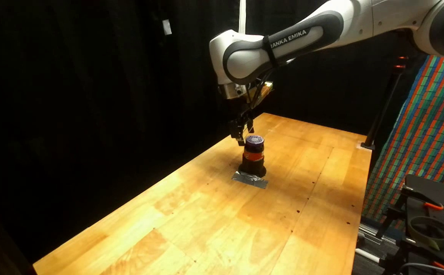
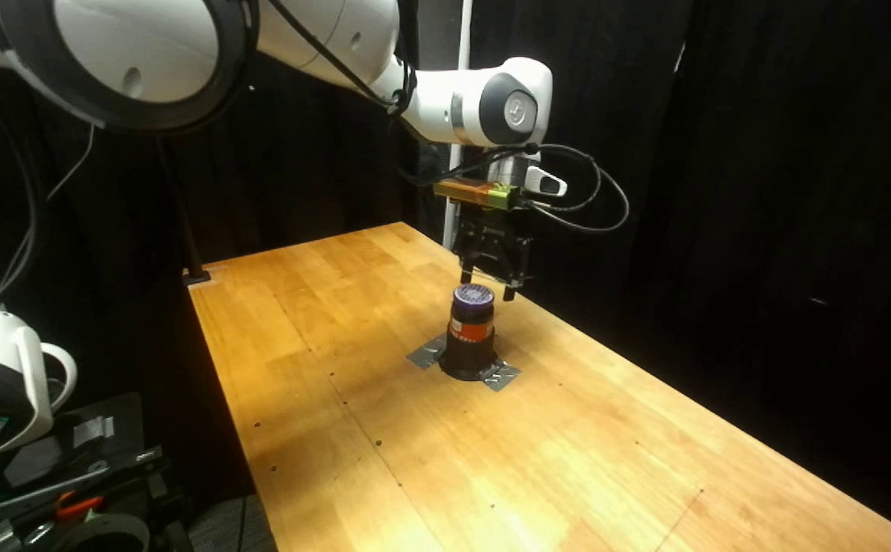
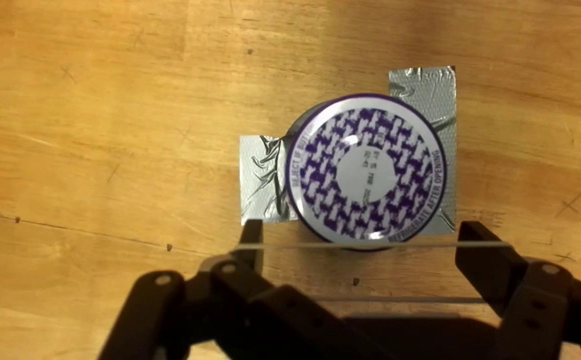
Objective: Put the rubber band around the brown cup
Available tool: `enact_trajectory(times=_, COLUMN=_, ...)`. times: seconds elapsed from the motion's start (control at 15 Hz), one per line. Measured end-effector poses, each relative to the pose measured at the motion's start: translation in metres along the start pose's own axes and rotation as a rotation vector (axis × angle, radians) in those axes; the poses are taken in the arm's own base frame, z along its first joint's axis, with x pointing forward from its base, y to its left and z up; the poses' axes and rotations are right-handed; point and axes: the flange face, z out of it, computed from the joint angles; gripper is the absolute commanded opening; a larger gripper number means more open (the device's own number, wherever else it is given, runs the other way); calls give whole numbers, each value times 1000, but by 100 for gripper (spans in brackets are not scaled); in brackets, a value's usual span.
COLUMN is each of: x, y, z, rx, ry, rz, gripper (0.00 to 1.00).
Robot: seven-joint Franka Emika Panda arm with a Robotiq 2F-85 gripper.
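The brown cup (image 2: 471, 328) is seen upright on the wooden table (image 1: 214, 229), its middle wrapped by an orange-red stripe and its top covered by a purple and white lid (image 3: 365, 172). Its lower part is surrounded by a black base (image 2: 465, 362), which is flanked on two sides by silver tape (image 3: 264, 185) stuck to the table. The gripper (image 2: 488, 282) is held close to the top of the cup, its dark fingers (image 3: 488, 265) pointed down and spread wide apart, with nothing pinched between them. The rubber band (image 3: 370, 245) is carried by the fingers, stretched across the gap from one to the other. In the wrist view, a strand is seen across the edge of the lid, with what looks like another lower down; whether the lid is touched by the band cannot be told. The white and grey arm (image 1: 294, 38) is extended above the table and backed by a dark curtain (image 1: 92, 114). In an exterior view, a brightly checked sheet (image 1: 417, 130) is hung beyond the table's edge.
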Motion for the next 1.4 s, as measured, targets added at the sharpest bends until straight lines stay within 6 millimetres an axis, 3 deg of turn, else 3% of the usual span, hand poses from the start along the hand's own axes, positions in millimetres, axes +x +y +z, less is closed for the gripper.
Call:
enact_trajectory(times=0.53, x=8, y=0, z=32, rx=-3, ry=-117, rz=7, gripper=100)
enact_trajectory(times=1.07, x=-9, y=-7, z=28, rx=5, ry=-218, rz=-20, gripper=100)
enact_trajectory(times=1.4, x=-25, y=-10, z=36, rx=21, ry=-274, rz=-61, gripper=100)
